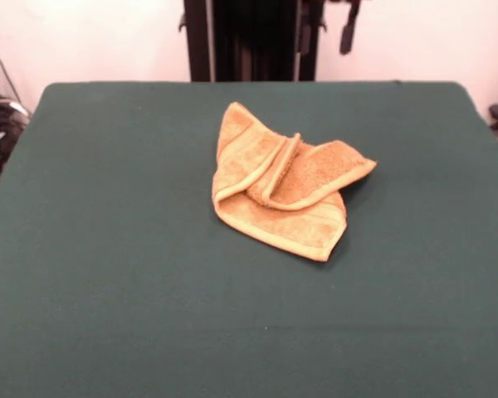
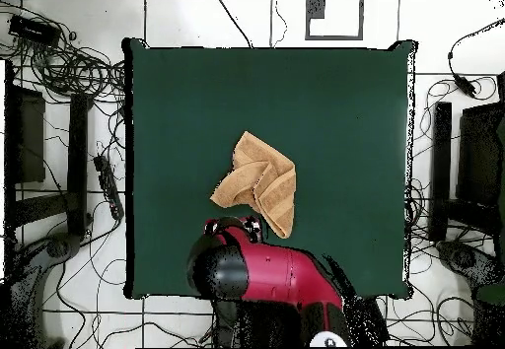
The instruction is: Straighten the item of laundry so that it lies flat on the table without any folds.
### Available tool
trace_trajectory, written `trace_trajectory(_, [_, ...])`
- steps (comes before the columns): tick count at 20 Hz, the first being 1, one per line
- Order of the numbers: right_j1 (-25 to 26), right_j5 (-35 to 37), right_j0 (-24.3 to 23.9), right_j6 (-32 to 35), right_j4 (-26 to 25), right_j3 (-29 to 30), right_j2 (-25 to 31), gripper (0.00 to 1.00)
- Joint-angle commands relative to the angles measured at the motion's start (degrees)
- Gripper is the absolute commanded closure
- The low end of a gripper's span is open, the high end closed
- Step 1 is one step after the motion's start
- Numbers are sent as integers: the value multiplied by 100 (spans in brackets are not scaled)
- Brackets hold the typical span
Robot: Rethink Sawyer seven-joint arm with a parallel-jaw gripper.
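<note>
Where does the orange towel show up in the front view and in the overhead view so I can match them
Front view: the towel lies crumpled just right of centre on the table, folded over itself.
Overhead view: the towel sits near the middle of the table, just above the red arm at the bottom edge.
Shared landmark: the dark green table, with the robot's side at the top in the front view and at the bottom in the overhead view.

Robotics lab bench. Green-covered table (image 2: 335,89) on a white tiled floor (image 2: 434,30), red robot arm (image 2: 281,276) at one edge, loose cables (image 2: 59,64) all round, dark equipment racks (image 2: 473,163) either side, plain white wall (image 1: 83,41).
</note>
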Motion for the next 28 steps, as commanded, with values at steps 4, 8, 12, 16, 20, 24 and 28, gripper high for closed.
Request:
trace_trajectory(4, [1043, -229, 230, 762, -223, -846, -50, 0])
trace_trajectory(8, [816, -427, 39, 625, -310, -508, 185, 0])
trace_trajectory(12, [697, -590, -82, 599, -424, -333, 277, 0])
trace_trajectory(16, [683, -711, -22, 679, -567, -395, 170, 0])
trace_trajectory(20, [777, -961, -11, 775, -629, -462, 148, 0])
trace_trajectory(24, [1027, -1464, -167, 850, -686, -497, 351, 0])
trace_trajectory(28, [1183, -2030, -334, 928, -768, -418, 573, 0])
